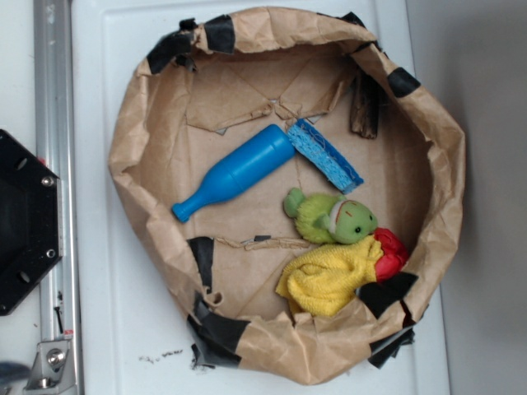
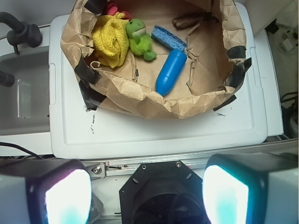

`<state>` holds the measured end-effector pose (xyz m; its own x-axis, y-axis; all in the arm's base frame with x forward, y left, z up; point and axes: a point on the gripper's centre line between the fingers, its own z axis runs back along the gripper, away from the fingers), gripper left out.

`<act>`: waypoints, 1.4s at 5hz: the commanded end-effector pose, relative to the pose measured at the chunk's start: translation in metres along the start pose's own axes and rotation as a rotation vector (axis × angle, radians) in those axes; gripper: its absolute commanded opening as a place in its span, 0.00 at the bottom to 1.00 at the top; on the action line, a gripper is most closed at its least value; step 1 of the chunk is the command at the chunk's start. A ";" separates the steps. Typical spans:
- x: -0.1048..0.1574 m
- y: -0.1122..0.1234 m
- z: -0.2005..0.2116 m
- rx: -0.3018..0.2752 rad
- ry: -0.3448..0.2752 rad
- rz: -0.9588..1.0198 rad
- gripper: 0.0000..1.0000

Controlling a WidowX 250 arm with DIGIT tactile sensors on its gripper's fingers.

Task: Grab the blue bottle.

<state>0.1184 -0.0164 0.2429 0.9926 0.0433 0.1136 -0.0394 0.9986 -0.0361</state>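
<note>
Arm raised well back from the paper basin (image 2: 140, 100), jaws spread wide and empty (blue bottle (image 2: 171, 71) inside).

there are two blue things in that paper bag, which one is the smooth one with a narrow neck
The blue bottle, lying on its side in the middle of the bag. The other blue thing is a flat, rough sponge at the bottle's wide end.

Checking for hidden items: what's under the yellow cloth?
A red object pokes out beneath the yellow cloth, beside the green plush. The cloth hides most of it, so what it is can't be told.
</note>
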 end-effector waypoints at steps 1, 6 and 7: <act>0.000 0.000 0.000 0.000 0.000 0.000 1.00; 0.122 0.073 -0.218 -0.140 -0.022 0.128 1.00; 0.116 0.085 -0.238 -0.183 0.068 0.176 1.00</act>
<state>0.2654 0.0624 0.0230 0.9785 0.2030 0.0353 -0.1899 0.9551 -0.2274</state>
